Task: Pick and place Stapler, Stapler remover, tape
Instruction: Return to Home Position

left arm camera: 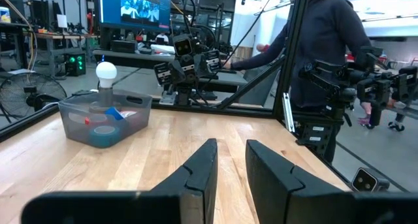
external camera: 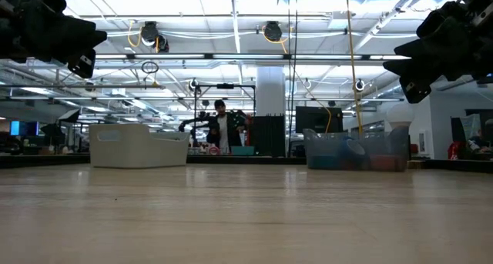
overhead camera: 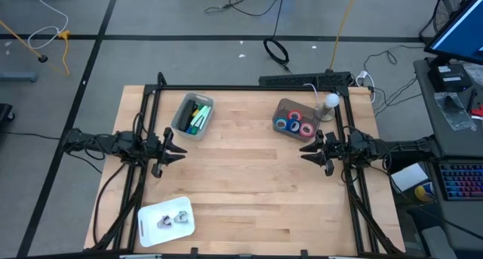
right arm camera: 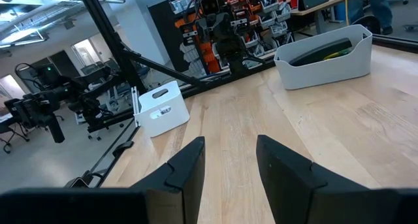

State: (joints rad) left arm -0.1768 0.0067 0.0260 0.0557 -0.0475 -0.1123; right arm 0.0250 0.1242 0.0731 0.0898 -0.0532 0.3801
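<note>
High view shows me both arms level at mid-table, left gripper (overhead camera: 179, 148) and right gripper (overhead camera: 306, 149) facing each other, fingers parted and holding nothing, with the tape rolls (overhead camera: 296, 126) in the clear bin (overhead camera: 294, 104) near the right gripper.

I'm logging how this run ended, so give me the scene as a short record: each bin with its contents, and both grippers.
Stapler bin: top left in the high view; holds staplers, green, black and blue
Clear bin: top right; holds tape rolls, red and blue
White bin: bottom left; holds two pale staple removers
Left gripper: open, empty, above the table's left side
Right gripper: open, empty, above the table's right side
</note>
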